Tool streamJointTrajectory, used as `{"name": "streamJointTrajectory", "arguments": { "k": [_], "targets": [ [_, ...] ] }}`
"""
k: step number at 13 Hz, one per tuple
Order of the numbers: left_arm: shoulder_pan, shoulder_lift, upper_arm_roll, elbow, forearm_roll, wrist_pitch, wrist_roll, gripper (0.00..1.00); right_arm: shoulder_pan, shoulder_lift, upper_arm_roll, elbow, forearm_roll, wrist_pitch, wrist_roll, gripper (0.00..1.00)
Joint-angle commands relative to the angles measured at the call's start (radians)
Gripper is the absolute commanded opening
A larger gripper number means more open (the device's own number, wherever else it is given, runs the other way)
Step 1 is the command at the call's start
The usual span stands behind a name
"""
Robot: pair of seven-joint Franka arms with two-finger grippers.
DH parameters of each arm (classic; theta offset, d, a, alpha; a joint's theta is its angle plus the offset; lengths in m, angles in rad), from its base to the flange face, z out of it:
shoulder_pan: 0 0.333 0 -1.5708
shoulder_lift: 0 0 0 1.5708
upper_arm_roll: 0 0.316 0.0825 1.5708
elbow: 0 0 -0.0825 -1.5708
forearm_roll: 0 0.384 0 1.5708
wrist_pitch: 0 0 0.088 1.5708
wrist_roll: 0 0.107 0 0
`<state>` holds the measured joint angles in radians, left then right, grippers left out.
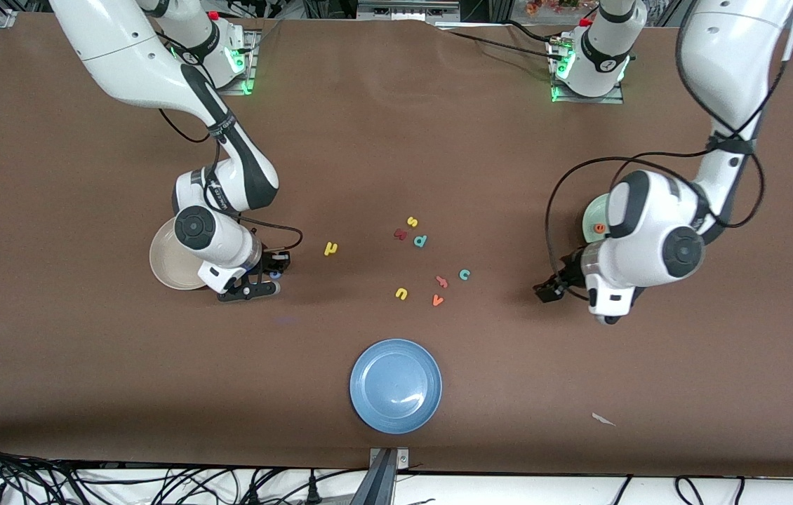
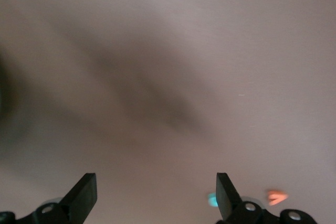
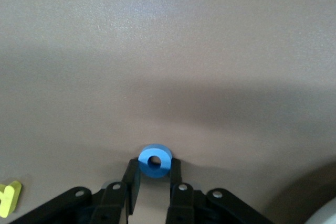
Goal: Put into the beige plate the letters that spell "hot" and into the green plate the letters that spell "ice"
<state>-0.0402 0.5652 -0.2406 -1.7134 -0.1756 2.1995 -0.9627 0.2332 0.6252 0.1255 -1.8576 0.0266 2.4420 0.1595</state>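
My right gripper [image 1: 271,280] is down at the table beside the beige plate [image 1: 166,270], shut on the blue o [image 3: 155,160], which sits between its fingertips. The yellow h [image 1: 330,247] lies a little toward the middle, and it also shows in the right wrist view [image 3: 8,198]. The dark red i [image 1: 400,233], teal c [image 1: 464,274] and orange t [image 1: 441,281] lie mid-table. The green plate [image 1: 591,214], mostly hidden under the left arm, holds the orange e [image 1: 600,228]. My left gripper [image 1: 549,289] hangs open and holds nothing [image 2: 155,179], over bare table near that plate.
A blue plate [image 1: 396,385] lies nearer the front camera than the letters. A yellow s [image 1: 412,221], teal p [image 1: 420,240], yellow u [image 1: 401,293] and orange v [image 1: 437,300] lie among the mid-table letters. A white scrap [image 1: 603,419] lies near the front edge.
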Motion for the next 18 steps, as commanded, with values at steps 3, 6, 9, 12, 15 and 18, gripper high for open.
{"name": "streamJointTrajectory", "arguments": {
  "k": [3, 6, 9, 12, 15, 18],
  "targets": [
    [-0.157, 0.097, 0.023, 0.046, -0.015, 0.175, -0.184, 1.00, -0.061, -0.154, -0.012, -0.069, -0.017, -0.150, -0.105, 0.03],
    [-0.282, 0.136, 0.079, 0.077, 0.069, 0.169, -0.304, 0.87, -0.172, -0.242, -0.012, -0.132, -0.017, -0.189, -0.309, 0.03],
    [-0.303, 0.163, 0.089, 0.077, 0.103, 0.169, -0.340, 0.65, -0.224, -0.260, -0.033, -0.166, -0.017, -0.187, -0.406, 0.09],
    [-0.326, 0.188, 0.089, 0.077, 0.103, 0.169, -0.344, 0.64, -0.224, -0.256, -0.041, -0.172, -0.014, -0.178, -0.408, 0.44],
    [-0.339, 0.202, 0.089, 0.077, 0.102, 0.169, -0.350, 0.63, -0.224, -0.254, -0.040, -0.172, -0.001, -0.181, -0.379, 0.45],
    [-0.340, 0.203, 0.089, 0.078, 0.103, 0.171, -0.367, 0.50, -0.218, -0.251, -0.035, -0.170, 0.001, -0.182, -0.341, 0.51]
  ]
}}
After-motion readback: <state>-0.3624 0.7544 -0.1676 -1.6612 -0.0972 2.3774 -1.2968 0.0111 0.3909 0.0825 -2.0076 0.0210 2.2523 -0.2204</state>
